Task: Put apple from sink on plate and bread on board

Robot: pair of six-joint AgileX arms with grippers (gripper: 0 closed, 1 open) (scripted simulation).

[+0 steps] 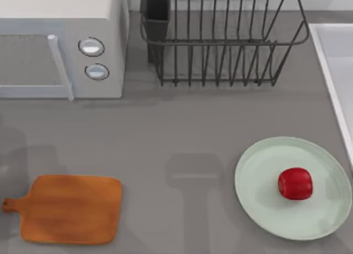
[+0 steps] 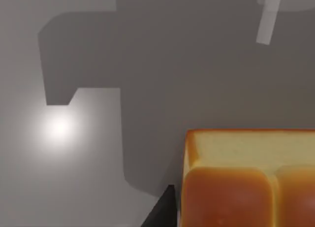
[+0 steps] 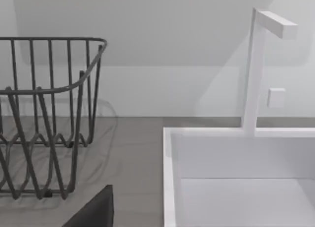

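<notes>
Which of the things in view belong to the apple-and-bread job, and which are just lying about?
Part of the job:
apple, on the plate
bread, close up in the left wrist view
board, bare
sink

Lying about:
microwave
dish rack
tap

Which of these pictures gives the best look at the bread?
The left wrist view: the bread sits close up beside a dark fingertip, its golden crust and scored rolls plain. The top view has the board bare; the right wrist view faces the sink.
</notes>
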